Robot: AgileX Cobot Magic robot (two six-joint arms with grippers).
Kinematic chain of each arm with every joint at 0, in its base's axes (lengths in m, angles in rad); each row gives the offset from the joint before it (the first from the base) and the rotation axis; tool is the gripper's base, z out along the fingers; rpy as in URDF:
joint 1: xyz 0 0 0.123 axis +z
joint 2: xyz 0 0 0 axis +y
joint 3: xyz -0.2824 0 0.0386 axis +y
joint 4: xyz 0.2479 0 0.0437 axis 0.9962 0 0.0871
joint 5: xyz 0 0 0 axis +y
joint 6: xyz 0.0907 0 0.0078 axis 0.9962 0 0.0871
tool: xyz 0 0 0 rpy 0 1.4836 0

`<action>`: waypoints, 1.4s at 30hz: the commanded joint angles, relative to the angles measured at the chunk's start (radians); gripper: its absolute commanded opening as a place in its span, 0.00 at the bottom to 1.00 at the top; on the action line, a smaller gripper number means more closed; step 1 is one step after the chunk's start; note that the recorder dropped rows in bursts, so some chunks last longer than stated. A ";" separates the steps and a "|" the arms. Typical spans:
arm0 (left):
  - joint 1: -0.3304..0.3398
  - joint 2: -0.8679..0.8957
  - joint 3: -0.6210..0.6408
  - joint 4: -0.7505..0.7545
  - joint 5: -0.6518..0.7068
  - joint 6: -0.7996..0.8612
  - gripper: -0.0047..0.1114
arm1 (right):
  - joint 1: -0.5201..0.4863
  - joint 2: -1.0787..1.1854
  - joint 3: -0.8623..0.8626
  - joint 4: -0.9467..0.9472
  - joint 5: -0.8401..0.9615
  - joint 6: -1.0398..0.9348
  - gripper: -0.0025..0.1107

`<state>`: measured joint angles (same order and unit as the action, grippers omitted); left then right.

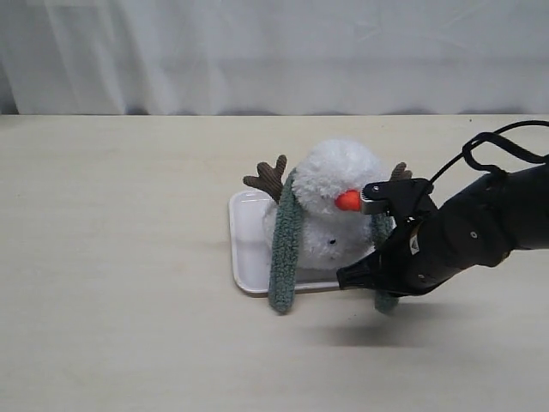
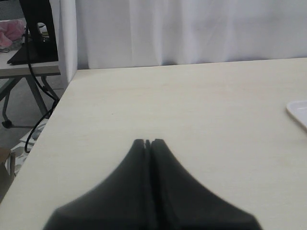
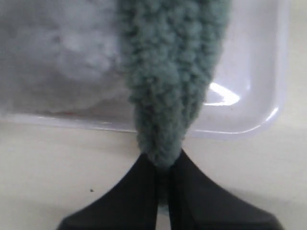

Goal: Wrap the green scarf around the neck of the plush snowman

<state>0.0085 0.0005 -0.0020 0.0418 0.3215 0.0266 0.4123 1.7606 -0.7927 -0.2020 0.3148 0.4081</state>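
The plush snowman [image 1: 339, 184] sits upright on a white tray [image 1: 244, 249], its orange nose facing front. The green scarf [image 1: 285, 249] lies behind its neck, and both ends hang down the front past the tray's near edge. My right gripper [image 1: 364, 279] is low at the tray's front right, shut on the scarf's right end. In the right wrist view the scarf [image 3: 168, 72] is pinched at the tips of the gripper [image 3: 160, 160], with the snowman's white plush [image 3: 57, 48] beside it. My left gripper [image 2: 147, 142] is shut on nothing, over bare table and away from the snowman.
A corner of the tray [image 2: 298, 111] shows at the edge of the left wrist view. The table's end, with a dark stand and cables [image 2: 33, 33] beyond it, lies at the left of that view. A white curtain [image 1: 274, 51] hangs behind the table.
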 commanded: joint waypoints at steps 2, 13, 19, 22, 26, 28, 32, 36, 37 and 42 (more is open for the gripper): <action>-0.005 0.000 0.002 -0.001 -0.014 -0.002 0.04 | 0.059 -0.030 0.004 0.059 -0.021 -0.027 0.06; -0.005 0.000 0.002 -0.001 -0.014 -0.002 0.04 | 0.079 -0.030 0.004 0.150 -0.085 -0.030 0.12; -0.005 0.000 0.002 -0.001 -0.014 -0.002 0.04 | 0.079 -0.030 0.004 0.159 -0.070 -0.028 0.37; -0.005 0.000 0.002 -0.001 -0.014 -0.002 0.04 | 0.079 -0.034 0.004 0.168 -0.040 -0.028 0.46; -0.005 0.000 0.002 -0.001 -0.014 -0.002 0.04 | 0.079 -0.069 0.004 0.164 0.039 -0.045 0.47; -0.005 0.000 0.002 -0.001 -0.014 -0.002 0.04 | 0.079 -0.099 0.004 0.164 0.076 -0.056 0.47; -0.005 0.000 0.002 -0.001 -0.014 -0.002 0.04 | 0.079 -0.189 0.004 0.164 0.138 -0.069 0.46; -0.005 0.000 0.002 -0.001 -0.014 -0.002 0.04 | 0.079 -0.290 0.004 0.164 0.203 -0.082 0.47; -0.005 0.000 0.002 -0.001 -0.014 -0.002 0.04 | 0.079 -0.312 0.004 0.164 0.222 -0.084 0.47; -0.005 0.000 0.002 -0.001 -0.014 -0.002 0.04 | 0.079 -0.464 0.004 0.164 0.320 -0.112 0.43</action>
<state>0.0085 0.0005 -0.0020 0.0418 0.3215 0.0282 0.4900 1.3720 -0.7927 -0.0388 0.5814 0.3216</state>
